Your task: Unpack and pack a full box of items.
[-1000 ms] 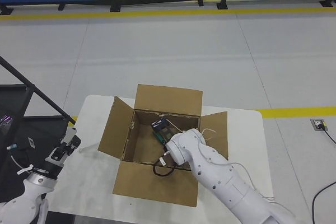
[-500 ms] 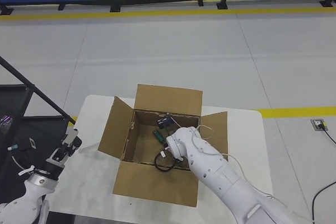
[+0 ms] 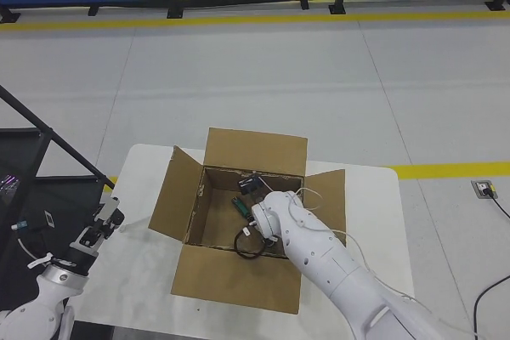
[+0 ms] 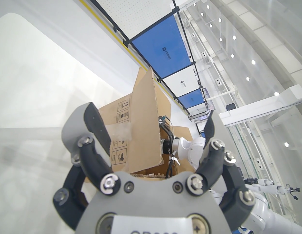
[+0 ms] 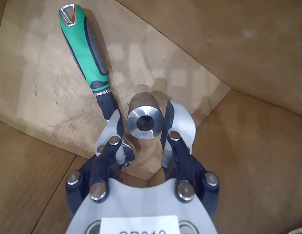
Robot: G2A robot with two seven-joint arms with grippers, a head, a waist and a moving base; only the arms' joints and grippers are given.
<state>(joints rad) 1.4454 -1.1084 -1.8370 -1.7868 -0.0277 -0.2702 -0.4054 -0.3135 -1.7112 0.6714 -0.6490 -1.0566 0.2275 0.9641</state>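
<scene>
An open cardboard box (image 3: 238,276) stands on the white table (image 3: 140,255). My right arm reaches down into it. On the box floor (image 5: 39,79) lies a ratchet wrench with a green and black handle (image 5: 85,47), its green grip also visible from above (image 3: 238,205). Beside it lies a short metal cylinder (image 5: 143,122), bored end toward the camera. My right gripper (image 5: 144,109) is opening around this cylinder, one finger on each side. My left gripper (image 4: 151,115) hovers open and holds nothing, left of the box (image 4: 143,122) near the table's left edge (image 3: 110,212).
The box's four flaps are folded outward, the left one (image 3: 172,194) rising toward my left gripper. Black netting on a dark frame (image 3: 17,170) stands off the table's left side. Bare tabletop lies left and right of the box.
My right arm has sunk deeper into the box and shifted slightly toward its back wall. The left gripper has barely moved.
</scene>
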